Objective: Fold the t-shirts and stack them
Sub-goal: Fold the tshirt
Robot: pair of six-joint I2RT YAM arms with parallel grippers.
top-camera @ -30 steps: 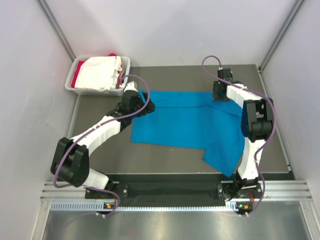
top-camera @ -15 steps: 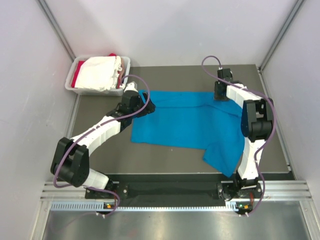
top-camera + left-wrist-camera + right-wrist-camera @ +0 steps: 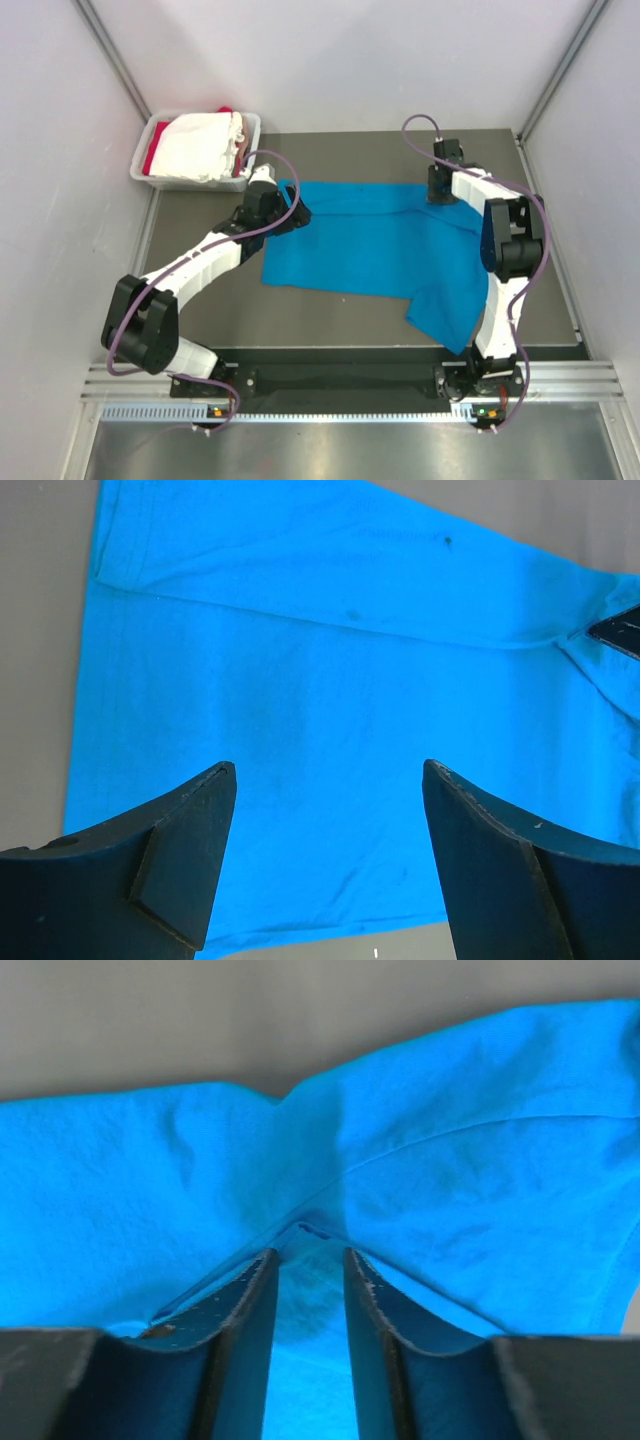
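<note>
A bright blue t-shirt (image 3: 370,245) lies spread on the dark table, one sleeve hanging toward the near right. My left gripper (image 3: 288,213) hovers over the shirt's far-left corner, jaws wide open with only blue cloth (image 3: 330,660) below them; the left gripper (image 3: 325,780) holds nothing. At the far right edge of the shirt, my right gripper (image 3: 438,190) is closing on a puckered fold of the blue cloth (image 3: 450,1160), which bunches between the right gripper (image 3: 310,1255) fingers. White t-shirts (image 3: 205,145) and a red one (image 3: 150,158) lie in the tub.
A pale grey plastic tub (image 3: 195,183) stands at the table's far left corner, just beyond the left gripper. Bare grey table (image 3: 250,1020) shows past the shirt's far edge and along its left side (image 3: 40,630). White walls enclose the table.
The right gripper's jaws have narrowed onto the fold of blue cloth. The left arm has not moved.
</note>
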